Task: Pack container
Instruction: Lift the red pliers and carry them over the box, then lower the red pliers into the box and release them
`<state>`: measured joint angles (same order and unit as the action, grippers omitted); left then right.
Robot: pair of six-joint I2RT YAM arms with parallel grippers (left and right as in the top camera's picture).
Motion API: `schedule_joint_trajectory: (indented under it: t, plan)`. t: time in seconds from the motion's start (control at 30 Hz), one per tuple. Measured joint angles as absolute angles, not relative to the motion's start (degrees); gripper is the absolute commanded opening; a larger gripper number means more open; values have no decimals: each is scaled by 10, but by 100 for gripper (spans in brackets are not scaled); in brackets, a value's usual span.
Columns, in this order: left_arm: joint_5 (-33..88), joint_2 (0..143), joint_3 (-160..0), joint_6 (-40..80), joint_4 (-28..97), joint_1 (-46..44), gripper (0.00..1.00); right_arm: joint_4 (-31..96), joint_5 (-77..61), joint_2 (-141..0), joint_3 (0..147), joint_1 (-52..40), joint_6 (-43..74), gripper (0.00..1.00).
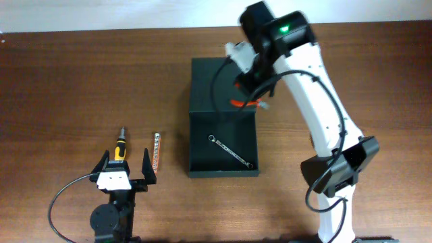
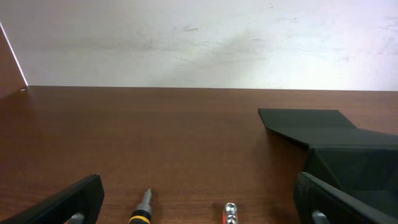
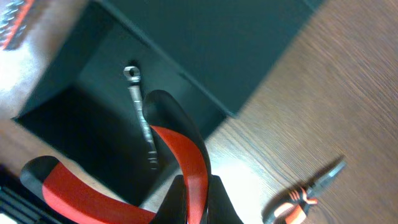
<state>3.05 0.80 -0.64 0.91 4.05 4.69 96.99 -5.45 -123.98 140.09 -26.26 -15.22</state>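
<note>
Clamping curved red-handled pliers (image 1: 241, 102): right gripper (image 1: 248, 92) | matte rectangular container (image 1: 202, 81) below | left gripper (image 1: 126, 159) spread wide, empty

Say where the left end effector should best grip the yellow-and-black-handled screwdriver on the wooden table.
Probably the thick handle, from above, closing across it. The screwdriver lies flat, metal shaft pointing away from the open left end effector, so the handle is the nearer, wider end.

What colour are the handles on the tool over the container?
Pliers handles: red with black, clearest in right wrist view.
</note>
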Motion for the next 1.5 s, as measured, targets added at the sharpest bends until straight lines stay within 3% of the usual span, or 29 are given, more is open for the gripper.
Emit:
schedule_joint_trajectory:
  t: [0.33, 1.13, 1.5]
  plan:
    - [30, 8, -6, 9, 41, 47, 99, 970, -54, -1240, 1401, -340, -143, 4]
    - [30, 8, -6, 9, 40, 47, 99, 970, -54, -1222, 1393, -341, -119, 4]
    - [30, 8, -6, 9, 40, 47, 99, 905, -54, -1220, 1272, -341, -140, 4]
